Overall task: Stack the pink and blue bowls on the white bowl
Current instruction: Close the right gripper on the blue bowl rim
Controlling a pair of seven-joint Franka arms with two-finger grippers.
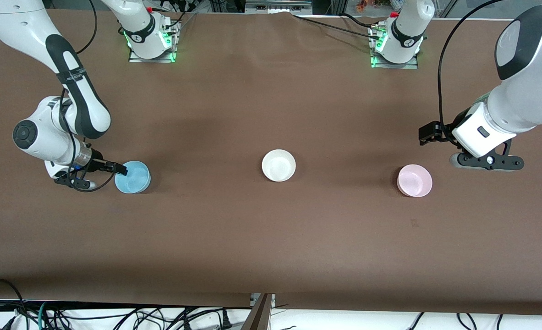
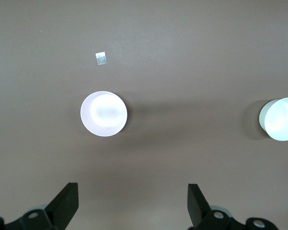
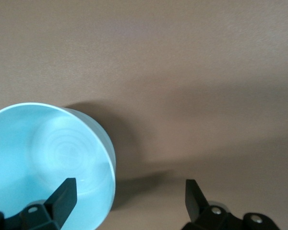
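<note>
A: Right gripper (image 1: 120, 170), low at the blue bowl (image 1: 133, 177), right arm's end of the table. Fingers spread wide, one finger (image 3: 62, 196) inside the rim, the other outside; nothing clamped yet.

B: And the target?

A: White bowl (image 1: 278, 165) mid-table, toward the left arm's end from the blue (so the carry runs that way, along the row).

B: Pink?

A: Pink bowl (image 1: 415, 180), near the left arm's end. Left gripper (image 1: 484, 161) hangs beside it, fingers wide apart, empty. It's the nearer arm for pink.
</note>
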